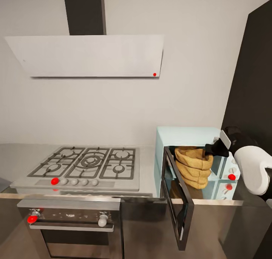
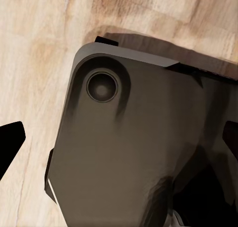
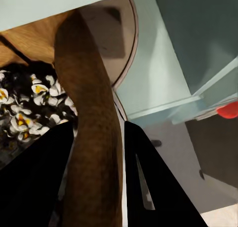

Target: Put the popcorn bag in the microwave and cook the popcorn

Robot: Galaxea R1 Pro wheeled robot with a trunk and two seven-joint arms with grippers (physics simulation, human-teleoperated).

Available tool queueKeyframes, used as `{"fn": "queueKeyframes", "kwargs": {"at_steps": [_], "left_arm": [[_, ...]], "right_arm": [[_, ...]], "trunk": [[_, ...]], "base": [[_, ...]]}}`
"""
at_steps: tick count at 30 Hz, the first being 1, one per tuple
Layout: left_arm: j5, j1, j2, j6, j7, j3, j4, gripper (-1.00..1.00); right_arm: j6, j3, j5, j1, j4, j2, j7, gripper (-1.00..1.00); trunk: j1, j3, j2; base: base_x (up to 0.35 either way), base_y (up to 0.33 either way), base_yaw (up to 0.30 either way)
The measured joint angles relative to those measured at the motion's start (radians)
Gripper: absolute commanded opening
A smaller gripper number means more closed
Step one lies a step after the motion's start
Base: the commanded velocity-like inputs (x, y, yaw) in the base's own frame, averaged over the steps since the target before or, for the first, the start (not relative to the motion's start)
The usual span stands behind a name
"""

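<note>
The pale mint-blue microwave stands on the grey countertop with its dark glass door swung wide open toward me. The mustard-brown popcorn bag sits upright inside the cavity. My right gripper reaches in from the right and is shut on the bag's thick rolled rim. The right wrist view shows the gripper with a black finger on each side of the rim. Puffed white and yellow popcorn fills the bag. My left gripper hangs open over the wooden floor and my own base.
A gas hob with red and grey knobs lies left of the microwave, over a steel oven. A white extractor hood hangs above. A tall dark cabinet rises at the right. Red knobs mark the microwave's front panel.
</note>
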Motion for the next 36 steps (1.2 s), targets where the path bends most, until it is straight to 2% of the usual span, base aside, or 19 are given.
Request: {"fn": "queueKeyframes", "kwargs": {"at_steps": [4,7,17,30,36], "left_arm": [[0.000,0.000,0.001,0.000,0.000,0.000,0.000,1.00],[0.002,0.000,0.001,0.000,0.000,0.005,-0.002,1.00],[0.003,0.000,0.001,0.000,0.000,0.006,-0.003,1.00],[0.003,0.000,0.001,0.000,0.000,0.006,-0.003,1.00],[0.002,0.000,0.001,0.000,0.000,0.006,-0.003,1.00]], "right_arm": [[-0.002,0.001,-0.001,0.000,0.001,0.000,-0.001,-1.00],[-0.015,0.011,-0.002,0.001,0.011,-0.017,0.016,-1.00],[0.000,-0.002,-0.008,0.001,-0.031,0.036,-0.013,-1.00],[-0.020,-0.004,-0.006,0.001,-0.013,0.034,-0.012,-1.00],[-0.117,-0.005,-0.006,0.001,0.056,0.031,-0.012,-1.00]], "trunk": [[0.000,0.000,0.000],[0.000,0.000,0.000],[0.000,0.000,0.000],[0.000,0.000,0.000],[0.000,0.000,0.000]], "base": [[0.000,0.000,0.000],[0.000,0.000,0.000],[0.018,0.000,0.000],[0.057,0.000,0.000],[0.007,0.000,0.000]]}}
